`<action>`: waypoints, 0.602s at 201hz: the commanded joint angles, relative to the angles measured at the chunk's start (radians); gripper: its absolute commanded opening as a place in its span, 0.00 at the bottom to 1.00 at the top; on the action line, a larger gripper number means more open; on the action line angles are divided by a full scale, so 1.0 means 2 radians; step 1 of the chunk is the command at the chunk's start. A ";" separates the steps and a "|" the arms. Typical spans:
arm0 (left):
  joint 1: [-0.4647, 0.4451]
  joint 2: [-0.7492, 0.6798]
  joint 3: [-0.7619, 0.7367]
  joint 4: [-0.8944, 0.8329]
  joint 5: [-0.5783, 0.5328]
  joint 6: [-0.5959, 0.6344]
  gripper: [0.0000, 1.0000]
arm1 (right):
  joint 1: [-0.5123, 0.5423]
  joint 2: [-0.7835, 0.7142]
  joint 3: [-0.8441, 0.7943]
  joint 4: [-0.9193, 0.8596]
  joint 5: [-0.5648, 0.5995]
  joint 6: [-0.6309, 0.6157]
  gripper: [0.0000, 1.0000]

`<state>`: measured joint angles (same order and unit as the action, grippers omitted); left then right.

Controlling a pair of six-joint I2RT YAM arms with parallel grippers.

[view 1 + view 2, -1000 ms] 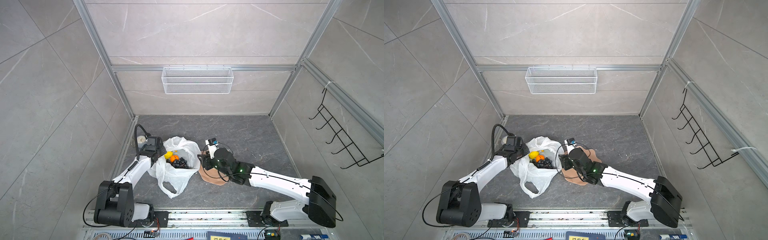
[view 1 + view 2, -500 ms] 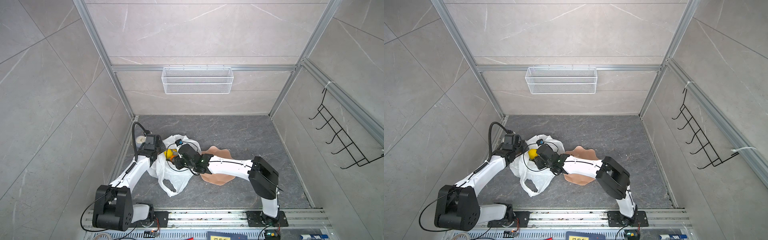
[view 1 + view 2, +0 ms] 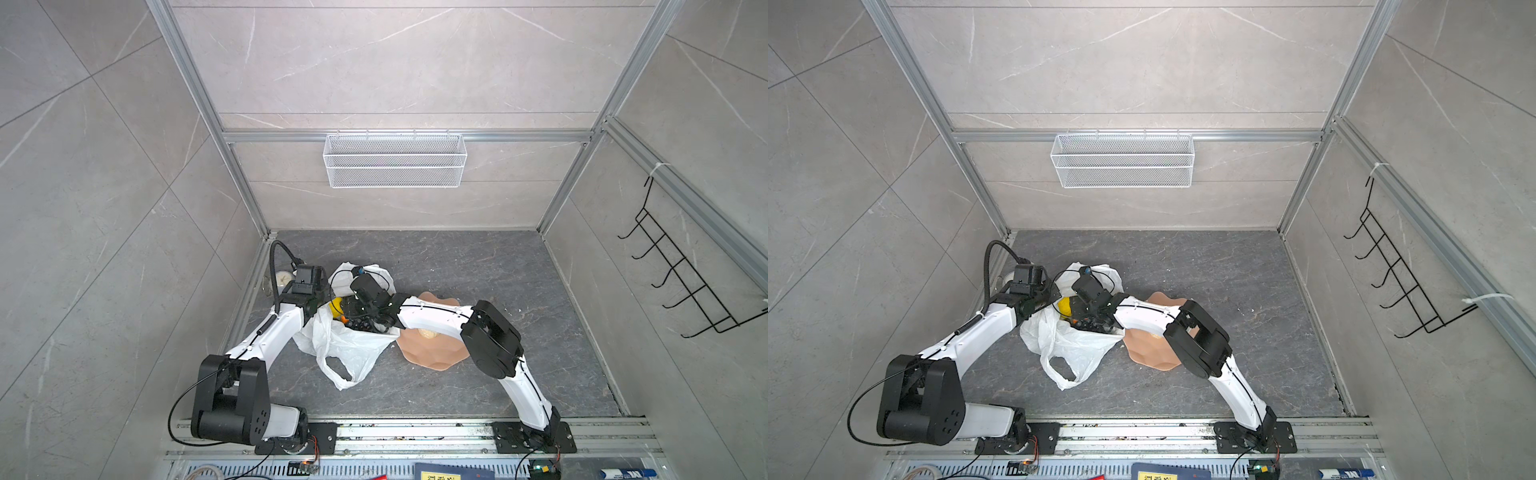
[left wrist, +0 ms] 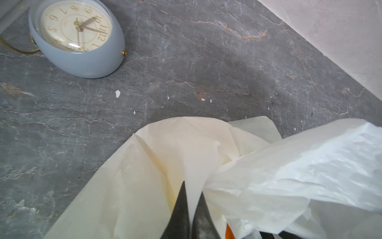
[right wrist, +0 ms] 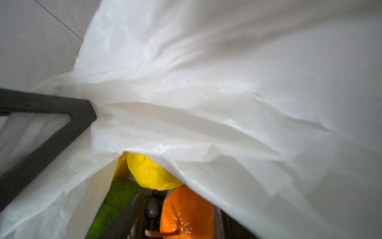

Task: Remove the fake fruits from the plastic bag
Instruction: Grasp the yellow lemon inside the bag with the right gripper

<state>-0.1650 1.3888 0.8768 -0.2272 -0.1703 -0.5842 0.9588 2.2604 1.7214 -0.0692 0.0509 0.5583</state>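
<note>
Plastic bag (image 3: 353, 349), long axis front-to-back

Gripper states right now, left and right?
Left gripper: shut on the plastic bag.
Right gripper: down in the bag among the fruits; open or gripping, cannot tell.

Left end effector (image 4: 192, 188) closed tight; right end effector (image 3: 365, 323) close beside it, tilted steeply downward.
</note>
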 commanded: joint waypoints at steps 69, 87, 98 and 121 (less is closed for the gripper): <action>0.018 -0.003 -0.026 0.025 -0.012 0.004 0.07 | 0.003 0.095 0.135 -0.081 -0.031 -0.010 0.76; 0.022 -0.001 -0.029 0.027 -0.003 0.003 0.07 | 0.003 0.117 0.170 -0.106 -0.028 -0.012 0.76; 0.023 -0.001 -0.030 0.028 -0.001 0.002 0.07 | 0.003 0.132 0.195 -0.127 -0.025 -0.015 0.76; 0.025 -0.003 -0.037 0.031 0.000 0.002 0.07 | 0.003 0.167 0.249 -0.166 -0.023 -0.018 0.76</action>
<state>-0.1234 1.3891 0.8173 -0.1932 -0.1810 -0.5766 0.9611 2.5145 2.1151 -0.2707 -0.0044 0.5468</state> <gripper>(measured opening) 0.073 0.762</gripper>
